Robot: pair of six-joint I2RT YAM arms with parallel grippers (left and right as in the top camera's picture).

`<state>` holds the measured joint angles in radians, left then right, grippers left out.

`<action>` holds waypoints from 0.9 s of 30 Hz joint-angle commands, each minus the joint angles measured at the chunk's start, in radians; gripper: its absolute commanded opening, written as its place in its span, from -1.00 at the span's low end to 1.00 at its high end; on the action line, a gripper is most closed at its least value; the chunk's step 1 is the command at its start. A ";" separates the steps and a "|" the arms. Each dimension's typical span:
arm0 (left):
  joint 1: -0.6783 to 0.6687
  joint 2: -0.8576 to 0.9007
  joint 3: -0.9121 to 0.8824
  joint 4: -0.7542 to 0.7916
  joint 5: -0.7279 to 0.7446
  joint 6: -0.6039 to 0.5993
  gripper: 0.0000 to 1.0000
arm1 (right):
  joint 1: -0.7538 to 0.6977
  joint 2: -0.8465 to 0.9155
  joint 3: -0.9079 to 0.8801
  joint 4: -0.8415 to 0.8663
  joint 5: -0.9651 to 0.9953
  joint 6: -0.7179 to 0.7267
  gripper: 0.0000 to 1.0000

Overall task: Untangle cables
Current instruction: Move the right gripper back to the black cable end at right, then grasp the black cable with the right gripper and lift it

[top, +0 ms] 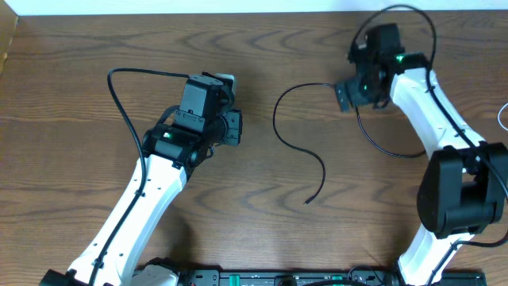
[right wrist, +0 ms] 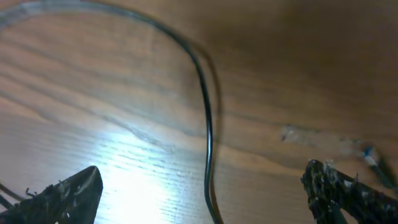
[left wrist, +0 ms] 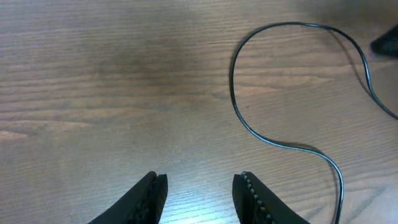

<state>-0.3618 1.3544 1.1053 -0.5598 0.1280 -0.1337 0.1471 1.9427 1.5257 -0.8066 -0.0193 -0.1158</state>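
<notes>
1. The black cable [top: 295,141] lay by itself in the middle of the table [top: 79,63]. It ran from a free tip on the near side up to the far side, then bent back under the right gripper and on to the right. It crossed nothing, and none of its bends closed into a loop.
2. The right gripper [top: 343,97] hung over a middle stretch of that cable with its jaws spread wide. In its wrist view the cable ran along the wood between the two fingers [right wrist: 62,199] and touched neither. The claw had hold of nothing.
3. The left gripper [top: 232,127] sat to the left of the cable. Its jaws were partly apart, with only bare wood between them, so it was empty too. In its wrist view the cable curved past on the far right, well apart from the fingertips.
4. Of a second cord, only a thin white strand [top: 503,119] showed, at the right edge of the overhead view and well apart from the black cable. Too little of it was visible to say how it lay, or even to be sure it was the other cable.
5. By the look of it, the separating was mostly done, since the black cable was free of any tangle. What seemed left was at most laying it straighter and checking the white one, whose state could not be told from here.
</notes>
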 commanded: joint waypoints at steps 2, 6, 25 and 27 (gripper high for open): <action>0.001 -0.002 -0.002 0.000 -0.010 0.010 -0.20 | -0.002 0.004 -0.055 0.060 -0.025 -0.076 0.99; 0.000 -0.002 -0.003 -0.002 -0.010 0.010 -0.20 | -0.011 0.022 -0.056 0.120 -0.025 -0.072 0.98; 0.000 -0.002 -0.005 -0.009 -0.009 0.010 -0.20 | -0.029 0.171 -0.056 0.201 -0.108 -0.011 0.60; 0.001 -0.002 -0.005 -0.009 -0.009 0.010 -0.20 | -0.029 0.178 -0.056 0.206 -0.107 -0.010 0.52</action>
<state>-0.3618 1.3544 1.1053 -0.5674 0.1280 -0.1333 0.1276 2.0983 1.4738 -0.6079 -0.0982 -0.1356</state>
